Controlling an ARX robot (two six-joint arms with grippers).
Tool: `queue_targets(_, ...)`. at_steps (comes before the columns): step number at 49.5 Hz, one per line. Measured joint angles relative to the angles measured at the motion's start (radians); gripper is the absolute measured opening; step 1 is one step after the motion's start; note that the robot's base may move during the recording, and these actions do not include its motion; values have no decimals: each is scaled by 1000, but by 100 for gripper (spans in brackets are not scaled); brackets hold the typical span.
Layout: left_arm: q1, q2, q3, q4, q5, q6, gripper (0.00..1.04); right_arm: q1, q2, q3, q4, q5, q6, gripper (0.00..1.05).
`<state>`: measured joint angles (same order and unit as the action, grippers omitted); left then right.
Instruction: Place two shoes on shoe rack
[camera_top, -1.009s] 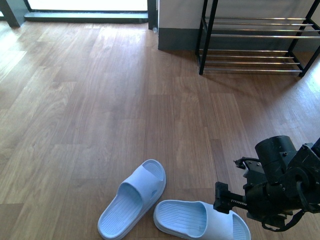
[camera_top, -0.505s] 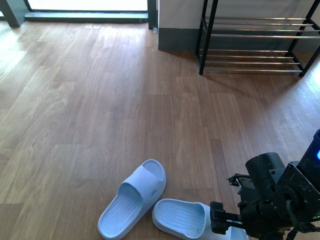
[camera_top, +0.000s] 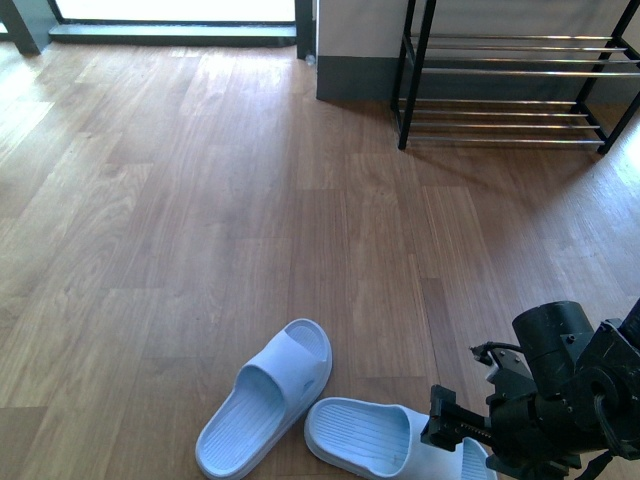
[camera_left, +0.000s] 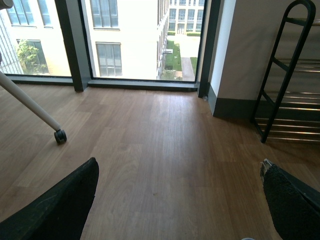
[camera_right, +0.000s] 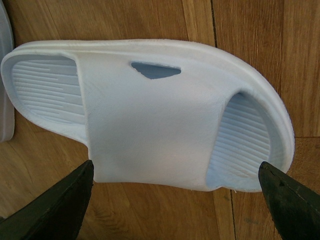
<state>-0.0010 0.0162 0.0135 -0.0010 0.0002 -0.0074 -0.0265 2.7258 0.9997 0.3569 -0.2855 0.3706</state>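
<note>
Well, the biggest thing in your front view is the shoe rack (camera_top: 500, 122), far off at the upper right against the wall: a black frame with shiny chrome rods for shelves, and none of the tiers in view carries a shoe. The left wrist view shows its rounded black side (camera_left: 285, 75).

Both pale-blue rubber slides lie on the wooden floor (camera_top: 200, 200) at the near edge, well apart from the rack. The left slide (camera_top: 265, 398) lies at a slant. The right slide (camera_top: 375, 438) lies crosswise just beside it, and its far end is hidden under your right arm (camera_top: 560, 400).

That arm is low at the bottom right, black and bulky, reaching in over the slide. In the right wrist view the slide (camera_right: 150, 130) fills the picture, with a broad strap, a ribbed footbed and a small slot in the strap. Your right gripper (camera_right: 175, 172) is spread wide along it, and its dark fingers (camera_right: 60, 205) clasp nothing.

Your left gripper (camera_left: 179, 167) is likewise spread wide, with only floor between its fingers.
</note>
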Motion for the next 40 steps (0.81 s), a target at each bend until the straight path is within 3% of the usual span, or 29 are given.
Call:
queue_targets(24, 0, 0, 0, 0, 0, 0, 95, -48, 42, 10, 87, -125, 61, 96)
queue_targets(40, 0, 0, 0, 0, 0, 0, 95, -63, 45, 12, 66, -168, 60, 96)
